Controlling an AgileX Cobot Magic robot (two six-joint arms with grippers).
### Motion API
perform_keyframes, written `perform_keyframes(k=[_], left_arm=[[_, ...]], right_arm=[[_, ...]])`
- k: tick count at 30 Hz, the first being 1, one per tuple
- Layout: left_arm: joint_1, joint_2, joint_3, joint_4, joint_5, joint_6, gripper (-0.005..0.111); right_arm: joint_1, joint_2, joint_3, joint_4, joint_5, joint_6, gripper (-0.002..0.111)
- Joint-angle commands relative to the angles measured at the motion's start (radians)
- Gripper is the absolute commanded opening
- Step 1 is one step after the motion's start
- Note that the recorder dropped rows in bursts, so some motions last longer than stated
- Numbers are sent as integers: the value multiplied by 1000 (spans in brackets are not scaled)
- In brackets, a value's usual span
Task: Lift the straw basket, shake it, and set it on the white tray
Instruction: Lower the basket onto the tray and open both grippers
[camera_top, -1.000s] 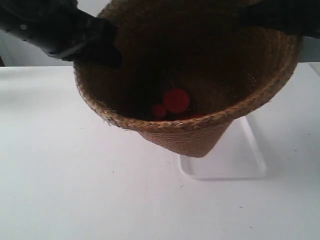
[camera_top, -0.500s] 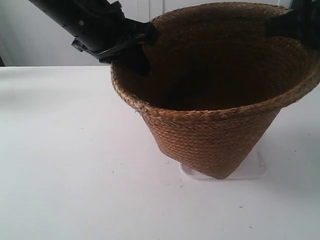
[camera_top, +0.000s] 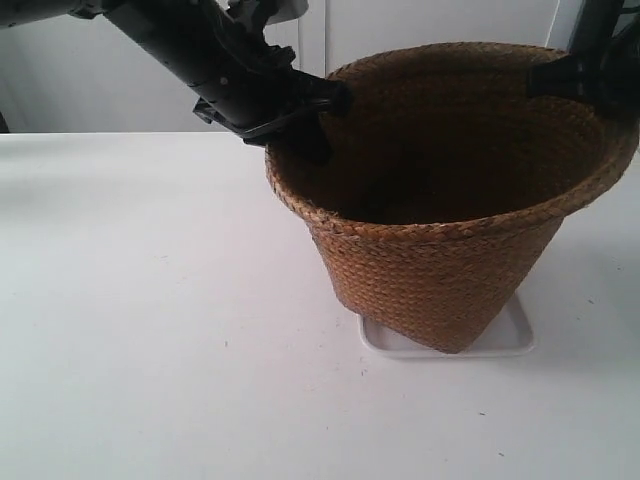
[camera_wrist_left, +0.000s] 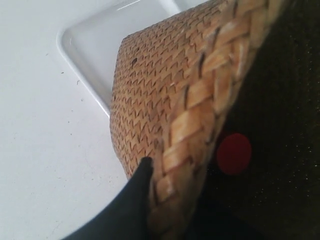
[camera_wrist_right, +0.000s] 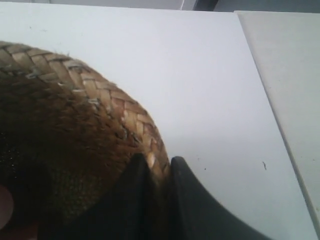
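Straw: one basket (camera_top: 440, 280), one white tray (camera_top: 515, 340)

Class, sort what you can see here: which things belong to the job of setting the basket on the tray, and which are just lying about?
Belongs to the job: straw basket; white tray; left gripper and right gripper, jaws clamped on the basket's rim.
Just there: red round thing inside the basket; white table.

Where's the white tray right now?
In the exterior view the white tray lies at lower right, under the straw basket, only its edges showing.
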Motion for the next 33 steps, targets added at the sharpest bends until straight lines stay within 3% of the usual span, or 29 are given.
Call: perform_keyframes(k=[1,6,10,13,18,22,24,33], left_arm=[[18,12,-20,4,26,48,0],[18,29,-20,2,24,73,0],[18,29,-20,2,24,73,1],[18,29,-20,2,24,73,13],[18,29,-20,2,30,73,43],[18,29,-20,-25,37,73,73],[18,29,-20,-19,45,82,80],[18,22,-37,-22,15,101,79]], right_arm=[[-52,4,-8,-136,89,3,0],[-52,4,-8,-88,44,3,4],[-52,4,-8,-65,23,-4,21],[-52,4,-8,-41,13,-23,38],[-52,4,-8,11,-8,-64,65],[-52,4,-8,19,-14,-72,68],[-52,4,-8,21,-33,-72,68],[-50,4,-8,33,-120,-66,68]])
